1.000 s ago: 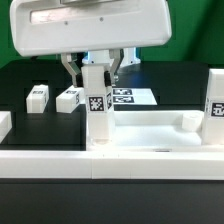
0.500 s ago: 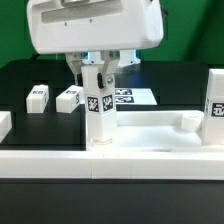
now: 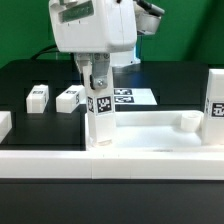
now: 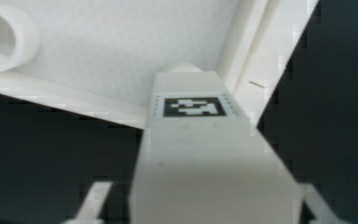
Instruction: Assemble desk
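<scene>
Your hand [image 3: 97, 82] straddles the top of the upright leg [image 3: 98, 110], fingers [image 4: 98, 203] on both sides and gripping it, while that leg stands in the desk slab [image 3: 150, 126] at its corner on the exterior view's left; it looks like light, rigid, smooth plastic, so grip its flat sides high.

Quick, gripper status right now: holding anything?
Gripper: partly open, fingers either side of the upright desk leg; gripping it.

White leg [image 3: 98, 125], black-and-white tag [image 3: 97, 103], seemingly checkered, white slab [image 3: 150, 128], black table [image 3: 20, 75]
</scene>
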Action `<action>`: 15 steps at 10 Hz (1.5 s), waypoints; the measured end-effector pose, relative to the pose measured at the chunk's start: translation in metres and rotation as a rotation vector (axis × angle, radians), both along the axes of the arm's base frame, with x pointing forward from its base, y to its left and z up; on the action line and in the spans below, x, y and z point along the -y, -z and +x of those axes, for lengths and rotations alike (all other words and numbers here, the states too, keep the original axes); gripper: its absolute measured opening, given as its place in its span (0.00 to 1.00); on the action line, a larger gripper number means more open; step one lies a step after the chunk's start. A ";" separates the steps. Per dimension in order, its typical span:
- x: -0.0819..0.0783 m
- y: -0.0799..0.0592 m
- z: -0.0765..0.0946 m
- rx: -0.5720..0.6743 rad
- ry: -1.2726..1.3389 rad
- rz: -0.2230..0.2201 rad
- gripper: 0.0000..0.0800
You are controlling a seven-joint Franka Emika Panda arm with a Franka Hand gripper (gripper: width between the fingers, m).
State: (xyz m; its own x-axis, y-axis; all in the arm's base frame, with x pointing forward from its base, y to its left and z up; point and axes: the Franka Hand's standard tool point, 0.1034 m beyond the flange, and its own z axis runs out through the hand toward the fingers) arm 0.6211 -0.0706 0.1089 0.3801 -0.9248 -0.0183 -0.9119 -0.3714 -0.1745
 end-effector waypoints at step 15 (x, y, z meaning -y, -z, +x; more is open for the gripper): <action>-0.012 -0.001 0.002 0.090 -1.199 -0.196 0.81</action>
